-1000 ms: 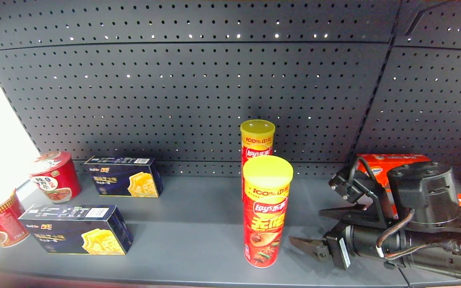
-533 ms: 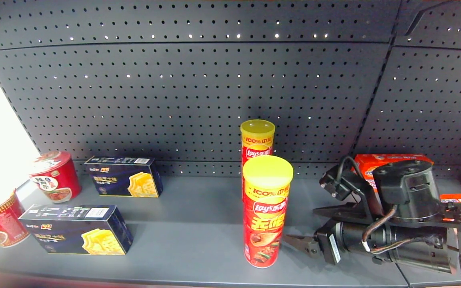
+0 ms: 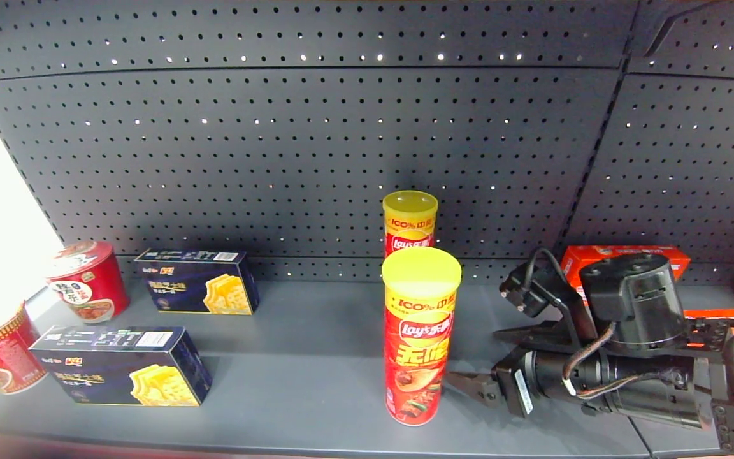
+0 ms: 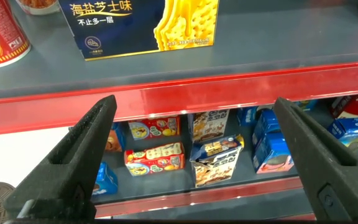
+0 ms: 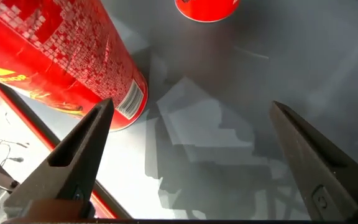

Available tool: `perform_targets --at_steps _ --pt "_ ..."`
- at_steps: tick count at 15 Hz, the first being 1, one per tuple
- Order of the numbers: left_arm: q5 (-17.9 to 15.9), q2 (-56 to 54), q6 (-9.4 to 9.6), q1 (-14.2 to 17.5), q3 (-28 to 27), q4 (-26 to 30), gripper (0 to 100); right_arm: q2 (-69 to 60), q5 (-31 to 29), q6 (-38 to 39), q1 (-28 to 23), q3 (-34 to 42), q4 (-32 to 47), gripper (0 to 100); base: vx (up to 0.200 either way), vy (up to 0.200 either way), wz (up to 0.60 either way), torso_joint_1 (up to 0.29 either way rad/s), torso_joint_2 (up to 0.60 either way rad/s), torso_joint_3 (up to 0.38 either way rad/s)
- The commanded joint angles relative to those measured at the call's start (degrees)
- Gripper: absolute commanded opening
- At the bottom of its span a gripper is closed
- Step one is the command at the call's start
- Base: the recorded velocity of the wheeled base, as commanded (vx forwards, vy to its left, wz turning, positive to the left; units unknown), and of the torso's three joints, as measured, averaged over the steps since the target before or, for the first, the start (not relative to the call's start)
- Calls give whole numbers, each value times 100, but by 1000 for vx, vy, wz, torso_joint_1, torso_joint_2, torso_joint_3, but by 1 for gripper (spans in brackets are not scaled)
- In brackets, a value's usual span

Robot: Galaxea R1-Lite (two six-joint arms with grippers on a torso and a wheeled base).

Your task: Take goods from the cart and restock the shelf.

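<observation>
Tall red cardboard chip can with yellow plastic lid point(image 3: 419, 338) stands upright on grey metal shelf point(image 3: 303, 382), twin can point(image 3: 409, 223) just behind it, right tool point(image 3: 475, 356) just beside it, wide and empty; placement judged done, next: draw tool clear without tipping can, return to cart.

- Your right arm point(image 3: 628, 382) lies low and nearly level, coming in from your right side, with the right gripper point(image 3: 474, 355) pointing toward your left and its jaws spread wide.
- Your left gripper point(image 4: 194, 101) has both fingers point(image 4: 73, 168) parted wide, nothing between them.
</observation>
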Motion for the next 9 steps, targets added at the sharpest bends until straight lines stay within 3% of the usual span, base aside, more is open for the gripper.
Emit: perform_targets --at_steps 1,9 --pt "4 12 -2 -1 -2 -1 100 33 2 -1 18 -8 -1 100 0 0 0 0 0 0" --pt "4 12 -2 -1 -2 -1 100 -345 -16 17 -184 124 -45 100 0 0 0 0 0 0"
